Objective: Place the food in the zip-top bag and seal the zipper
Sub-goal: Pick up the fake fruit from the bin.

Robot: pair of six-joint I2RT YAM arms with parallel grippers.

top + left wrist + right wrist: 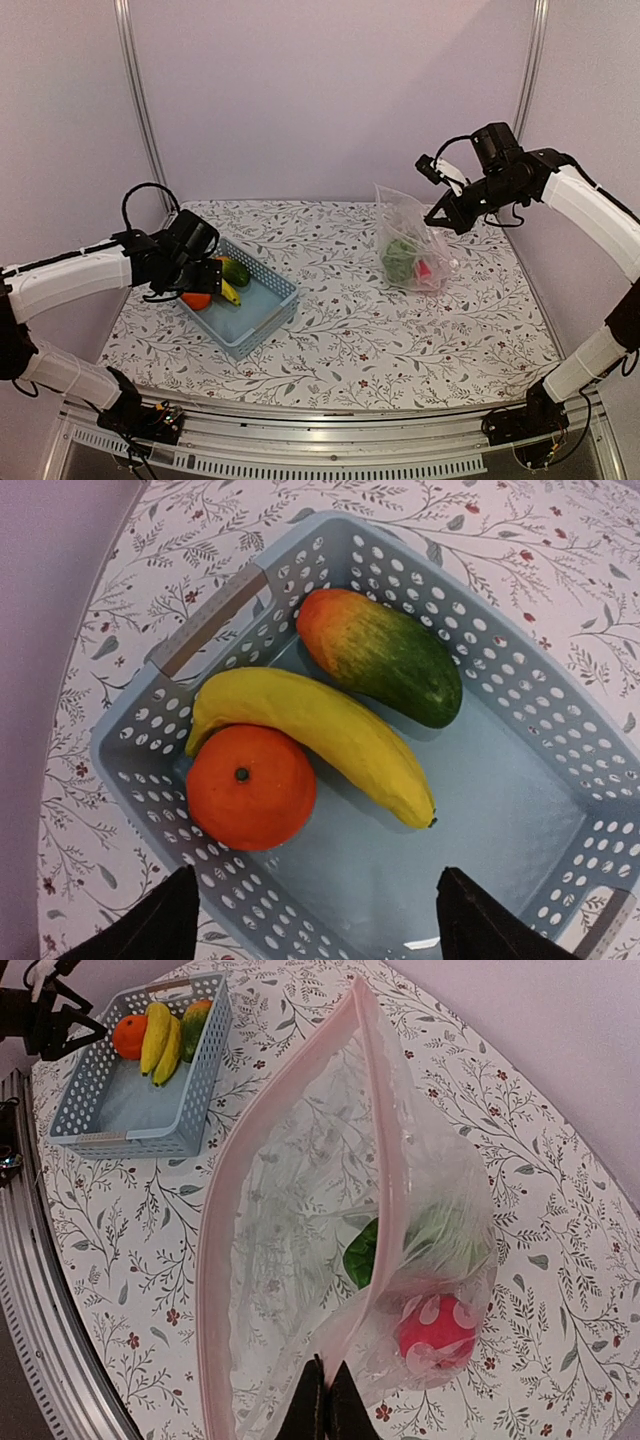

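Left claw (315, 880): spread, above basket (500, 650) (blue, slotted).
Basket contents: orange (250, 785), banana (320, 735), mango (385, 655).
Right claw (327, 1400): pinching zipper (207, 1260) of bag (290, 1210), well apart from basket.
Bag contents: red ball (435, 1328), greens (365, 1250).

Floral bench (350, 335) carrying two things
Blue slotted basket (268, 322) left; clear zip-top bag (408, 235) right, well apart.

A white tabletop (350, 330) is seen, printed with grey-green leafy vines and small red blossoms. The basket (520, 670) is shown in light blue, dotted with round holes. A bright orange (250, 786), a yellow banana (320, 725) and a mango (385, 655) shaded orange-red into dark green are picked out. The zip-top bag (290, 1210) is clear, edged by a pale pink zipper (215, 1260); dark green pieces (365, 1255) and a pinkish-red ball (435, 1330) are glimpsed through it.
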